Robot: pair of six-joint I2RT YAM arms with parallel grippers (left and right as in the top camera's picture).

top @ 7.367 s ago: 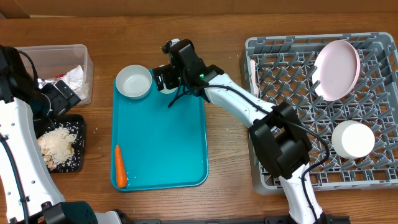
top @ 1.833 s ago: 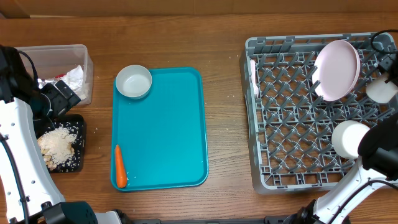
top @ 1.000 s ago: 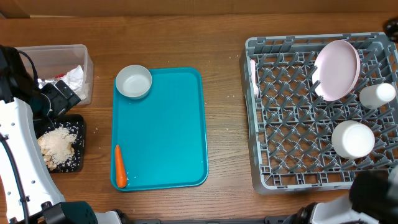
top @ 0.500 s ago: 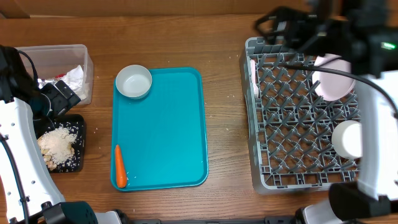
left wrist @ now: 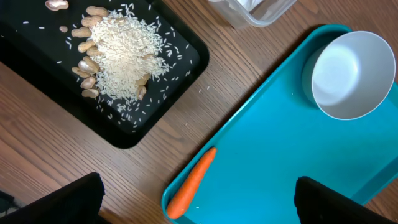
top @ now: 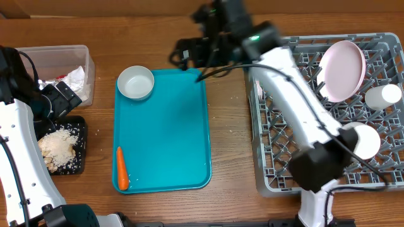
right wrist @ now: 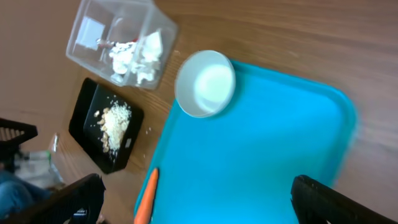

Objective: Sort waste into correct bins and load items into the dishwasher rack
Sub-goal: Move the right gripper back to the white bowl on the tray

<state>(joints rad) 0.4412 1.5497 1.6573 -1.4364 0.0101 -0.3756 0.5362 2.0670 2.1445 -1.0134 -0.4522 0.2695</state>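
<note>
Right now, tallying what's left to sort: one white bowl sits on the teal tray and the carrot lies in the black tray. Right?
No. The carrot lies on the teal tray too, not in the black tray, as the overhead view shows. One white bowl does sit on the teal tray.

The brown wooden table [top: 227, 126] carries a flat teal tray [top: 170, 126] at its centre, a grey dishwasher rack [top: 260, 165] at three o'clock, a clear plastic tub [top: 57, 48] at ten o'clock and a black tray [top: 81, 135] at nine o'clock.
</note>
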